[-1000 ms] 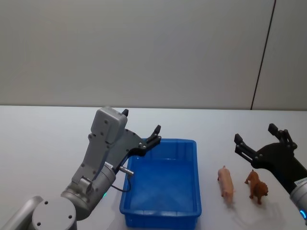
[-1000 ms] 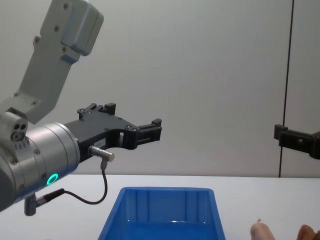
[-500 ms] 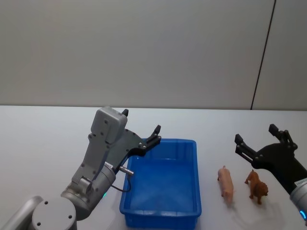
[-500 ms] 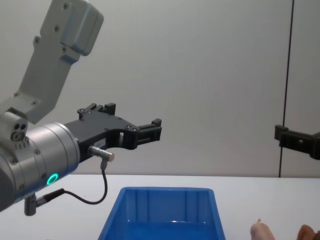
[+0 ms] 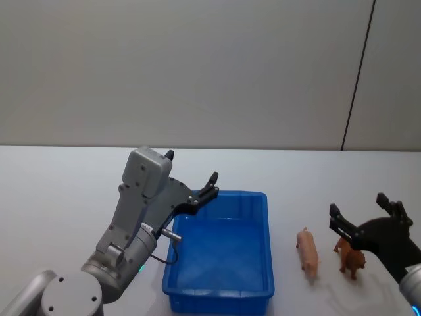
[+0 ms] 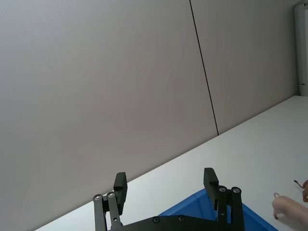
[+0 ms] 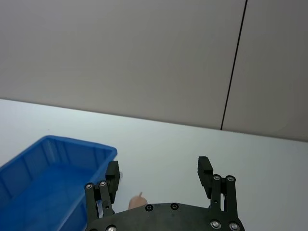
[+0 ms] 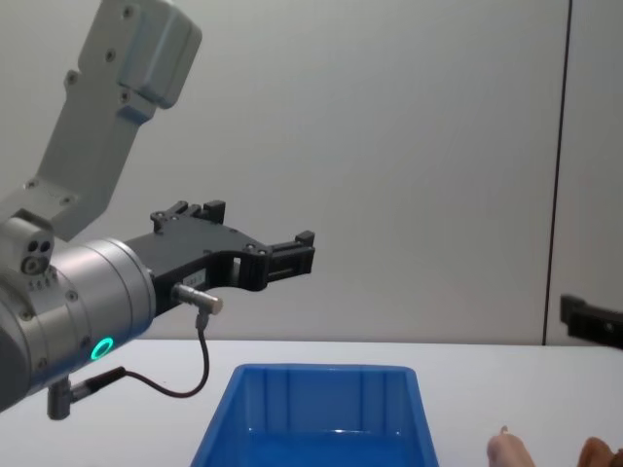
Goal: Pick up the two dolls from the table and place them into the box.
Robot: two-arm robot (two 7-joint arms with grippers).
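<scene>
Brown doll (image 5: pixel 352 261) sits beneath right gripper (image 5: pixel 357 205), fingers (image 5: pixel 341 223) spread; pig (image 5: pixel 309 252) just left, lying near-far. Left gripper (image 5: pixel 192 166) open over box (image 5: pixel 217 304).

Pink doll (image 5: pixel 308 251) and brown doll (image 5: pixel 353 262) stand beside blue box (image 5: pixel 220 303).

One pink doll (image 5: pixel 308 250), one reddish-brown doll (image 5: pixel 350 259) (two dolls altogether), one blue box (image 5: pixel 243 193), one table (image 5: pixel 66 197), left gripper (image 5: pixel 192 166), right gripper (image 5: pixel 358 205).

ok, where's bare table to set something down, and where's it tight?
Free: the table left of the left gripper, and the far strip between box and wall. Box floor is bare too. Tight: right of the box, where the pink doll and brown doll stand close together by the open right gripper.
</scene>
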